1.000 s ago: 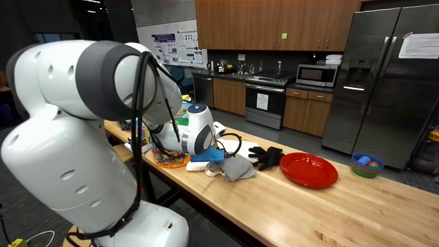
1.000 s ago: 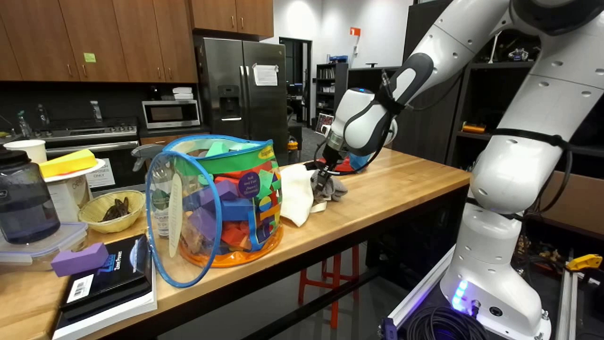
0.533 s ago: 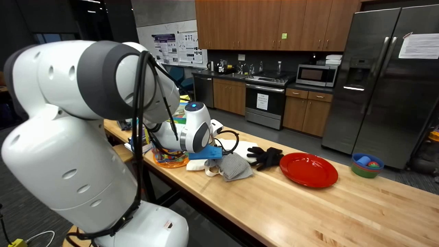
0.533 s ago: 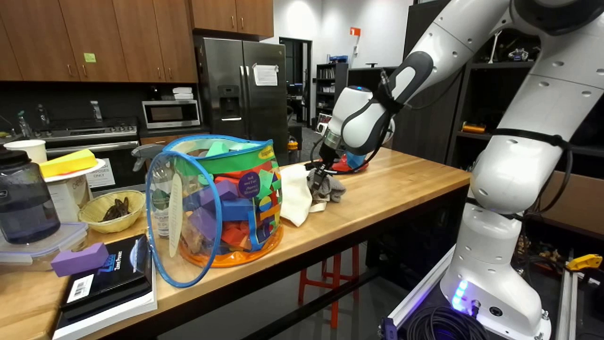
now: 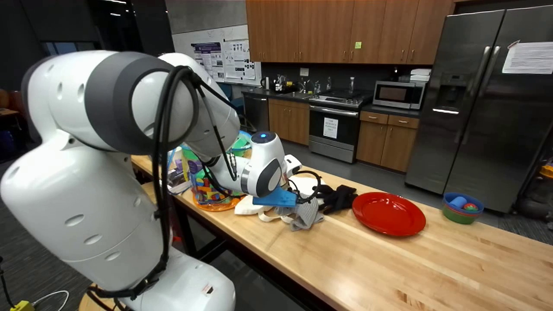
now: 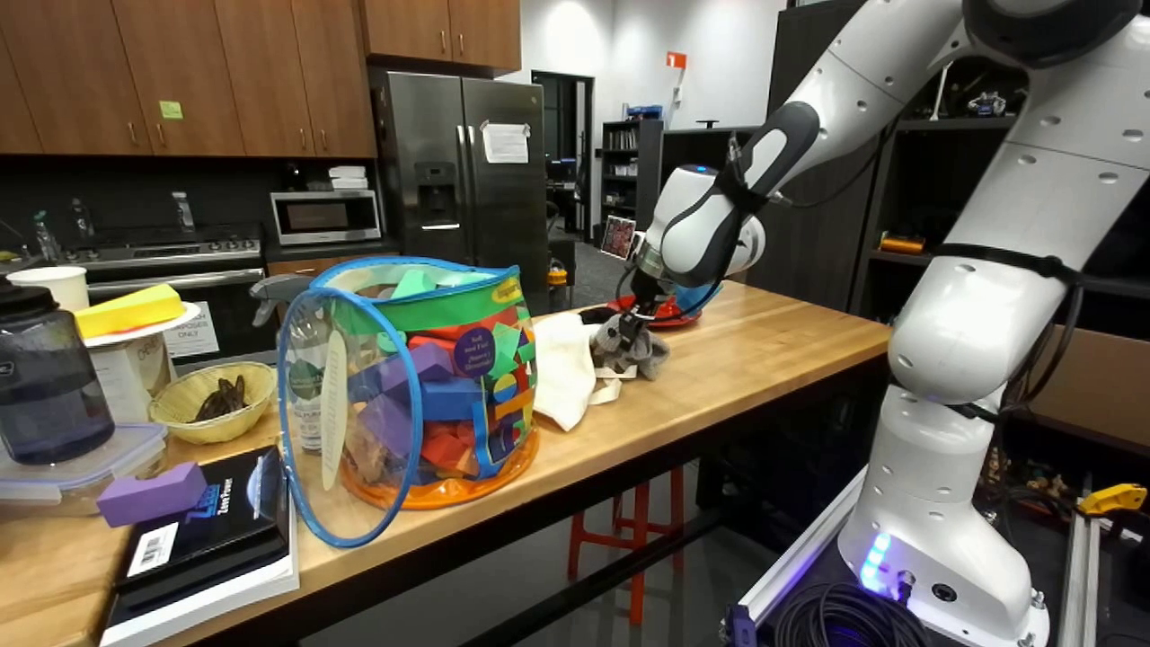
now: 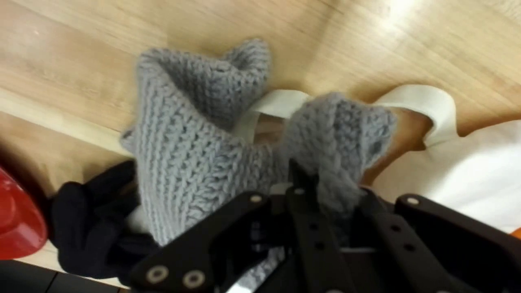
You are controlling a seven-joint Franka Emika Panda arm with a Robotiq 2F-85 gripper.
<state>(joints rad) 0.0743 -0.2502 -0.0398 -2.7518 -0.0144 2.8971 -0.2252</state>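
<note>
My gripper (image 7: 331, 191) is shut on a bunched fold of the grey knitted cloth (image 7: 191, 158). The pinched fold stands up between the black fingers. The rest of the cloth lies draped low over the table, with an open, folded edge, over a cream strap (image 7: 281, 103). In an exterior view the gripper (image 6: 631, 328) sits at the cloth (image 6: 642, 355). The cloth (image 5: 307, 216) also shows in an exterior view, where the fingers are hidden behind a blue part on the wrist (image 5: 276, 198). The white fabric bag (image 7: 460, 179) lies beside the cloth.
Black gloves (image 5: 337, 198) lie beside the cloth, then a red plate (image 5: 389, 214) and nested bowls (image 5: 462, 209) with small toys. A clear bag of foam blocks (image 6: 449, 395) stands on the table (image 6: 746, 346), near a wicker basket (image 6: 216, 422) and books (image 6: 207, 539).
After a slight shift the opposite way, the arm has moved toward the red plate in the last half second. The grey cloth has been dragged along and is more bunched.
</note>
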